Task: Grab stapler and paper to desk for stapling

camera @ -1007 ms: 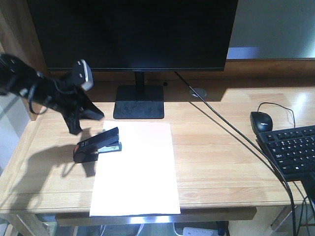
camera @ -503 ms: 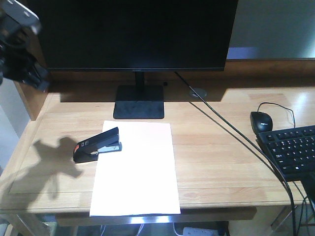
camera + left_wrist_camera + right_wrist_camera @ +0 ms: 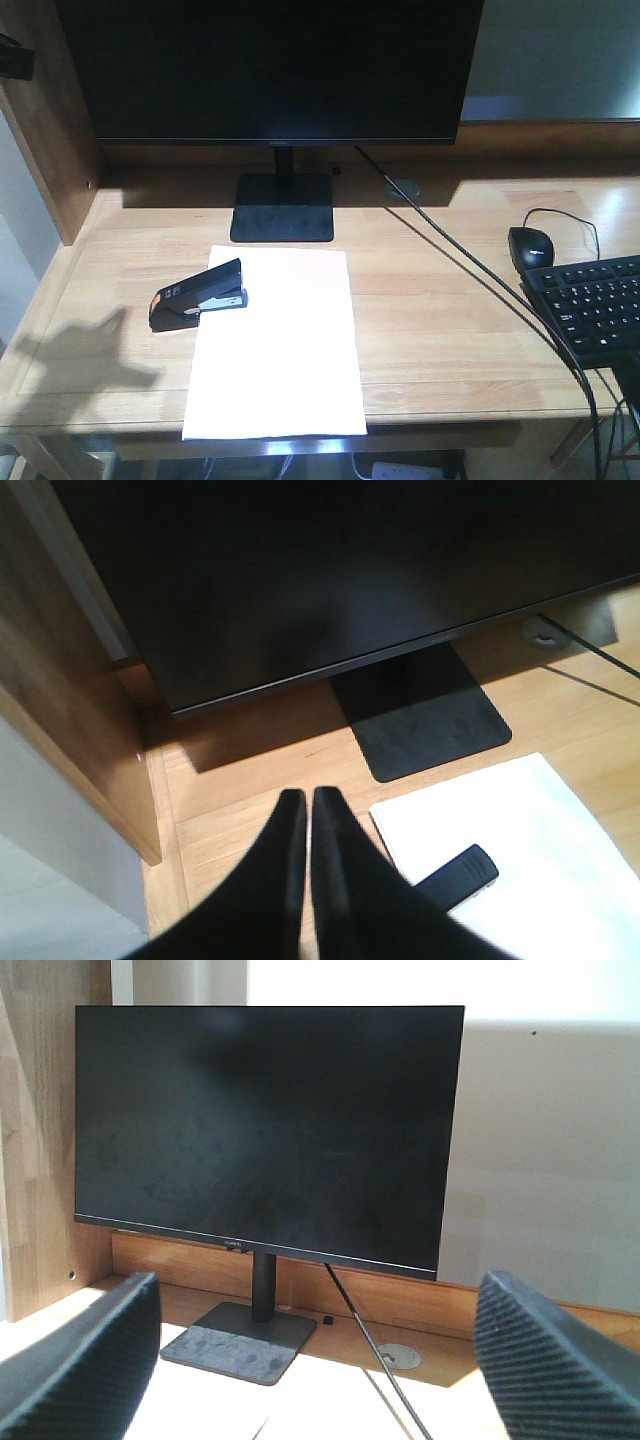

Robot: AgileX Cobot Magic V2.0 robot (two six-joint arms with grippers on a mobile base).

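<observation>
Withdrawn left tool [image 3: 301, 810] hangs shut above stapler [image 3: 198, 295].

Black stapler [image 3: 198, 296] on paper's [image 3: 275, 345] left edge

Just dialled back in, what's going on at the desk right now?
Nothing is being held. The stapler sits on the desk with its front end over the upper left corner of the paper, in front of the monitor. The left gripper is shut and empty, up above the desk's back left part, with the stapler just below it in its view. The right gripper is open, facing the monitor.
</observation>
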